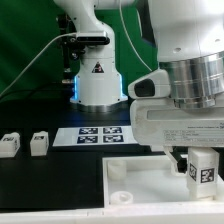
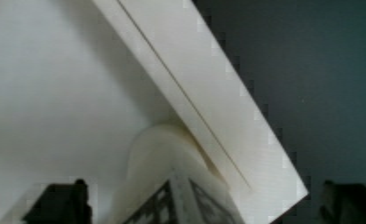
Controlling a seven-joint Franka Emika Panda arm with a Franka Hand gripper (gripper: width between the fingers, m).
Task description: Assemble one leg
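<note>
A white leg (image 1: 203, 172) with a black-and-white tag stands upright at the exterior view's right end of the large flat white panel (image 1: 135, 178). My gripper (image 1: 200, 165) is down around it. In the wrist view the leg (image 2: 169, 165) rises between my two dark fingers (image 2: 59, 205), with a gap showing on each side, so the jaws stand open around it. The panel (image 2: 64, 90) fills much of that view, and its edge runs diagonally past the leg. Two more legs (image 1: 10, 145) (image 1: 39, 143) lie at the exterior view's left.
The marker board (image 1: 100, 134) lies on the black table behind the panel. The arm's white base (image 1: 98, 80) stands behind it, with a cable looping off to the exterior view's left. The dark table (image 2: 322, 80) shows beyond the panel's edge in the wrist view.
</note>
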